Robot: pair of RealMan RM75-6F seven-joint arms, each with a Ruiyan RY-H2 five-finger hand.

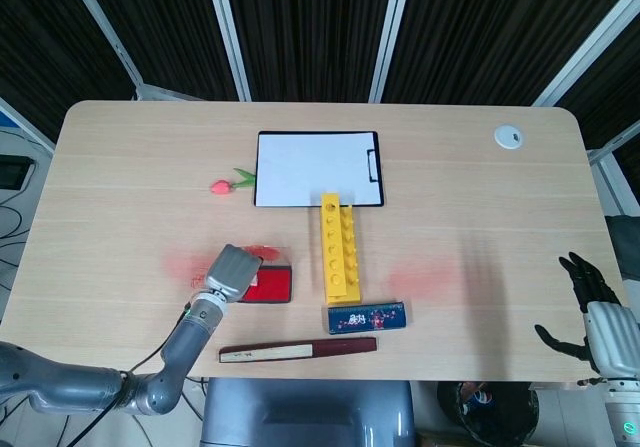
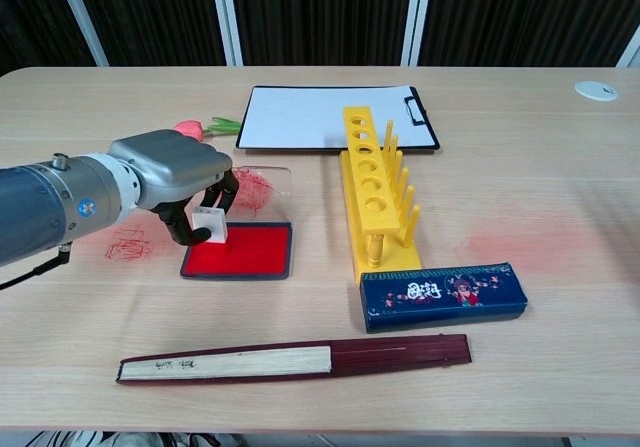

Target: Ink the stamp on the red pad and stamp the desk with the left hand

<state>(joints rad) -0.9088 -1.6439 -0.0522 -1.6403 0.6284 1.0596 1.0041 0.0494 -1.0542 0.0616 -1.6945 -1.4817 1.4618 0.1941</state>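
My left hand (image 2: 175,172) pinches the small white stamp (image 2: 210,223) between thumb and curled fingers, its long axis close to upright, and the red pad (image 2: 240,251) lies directly under it and a little toward my right — the stamp hangs over the pad's left end, at or just above the ink; from the chest view I cannot tell whether the face is touching. That is the relation my coming move turns on: the ink is straight down from my palm, so no reach is needed, only a short press and lift. The bare wood I judge best for the print lies to my hand's left, where a red scribbled mark (image 2: 127,243) already sits on the table (image 2: 560,167), near the pad's left edge. The pad's clear lid (image 2: 262,189) rests just beyond my fingers, and the yellow rack (image 2: 372,192) stands farther off to my right, apart from the pad — neither crowds a move to the left. Toward me lies a folded fan (image 2: 295,357), well clear of the hand. My right hand (image 1: 585,312) is far off at the table's right edge, fingers spread and holding nothing, so the left is the only one placed for this.
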